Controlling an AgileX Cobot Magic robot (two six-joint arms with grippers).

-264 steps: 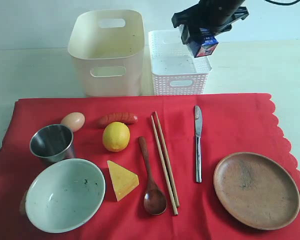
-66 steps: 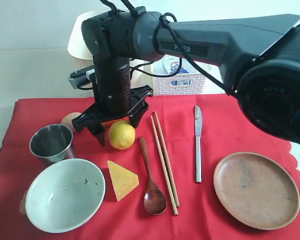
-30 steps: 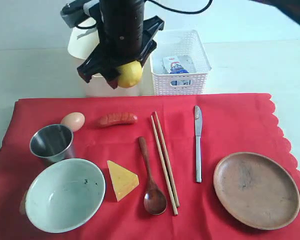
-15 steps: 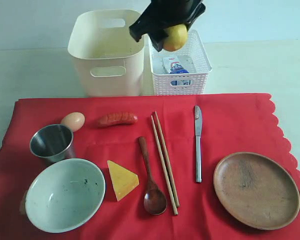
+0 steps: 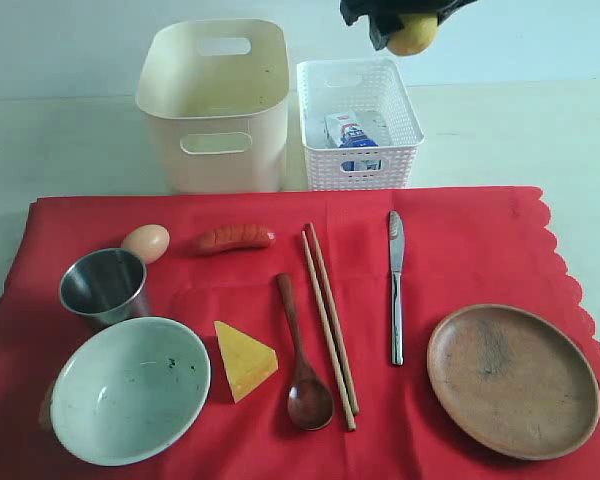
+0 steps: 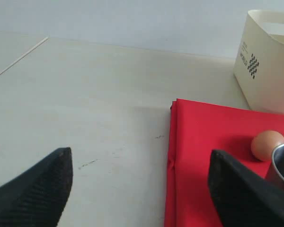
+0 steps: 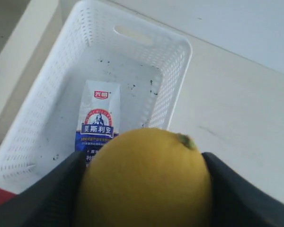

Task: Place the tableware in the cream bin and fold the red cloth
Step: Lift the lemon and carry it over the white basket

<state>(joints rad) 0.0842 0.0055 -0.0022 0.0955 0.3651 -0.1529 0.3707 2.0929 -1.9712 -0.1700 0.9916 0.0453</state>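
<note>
Pale table [image 5: 70,150] carries the red cloth [image 5: 460,240], which lies flat across the 6 o'clock half of the exterior view. On it, left to right, lies all the tableware: cup [image 5: 103,285], bowl [image 5: 130,388], spoon [image 5: 300,355], chopsticks [image 5: 330,325], knife [image 5: 396,290] and plate [image 5: 513,380]. Egg [image 5: 146,242], sausage [image 5: 235,238] and cheese [image 5: 244,359] sit among them. The bin [image 5: 215,110] stands at 11 o'clock with nothing visible inside it, and the basket [image 5: 360,160] at 12 holds a carton [image 5: 355,132].

The step in hand looks like clearing food off the cloth before the tableware goes in. Next, the lemon [image 5: 413,38] likely needs lowering squarely over the basket and releasing beside the carton, so it does not roll off the rim.

The left gripper [image 6: 142,184] hangs spread wide and holds nothing, above bare table at the cloth's 9 o'clock edge. The right gripper [image 5: 405,15], at 1 o'clock, is clamped around the lemon with its jaws well apart.
</note>
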